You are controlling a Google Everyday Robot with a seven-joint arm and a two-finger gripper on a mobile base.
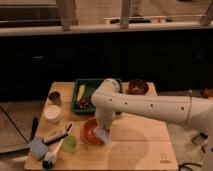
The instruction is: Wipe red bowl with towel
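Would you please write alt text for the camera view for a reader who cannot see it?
A robot arm reaches over a wooden table, its gripper shut on a pale towel above a red bowl. A green tray and dark bowl sit behind.
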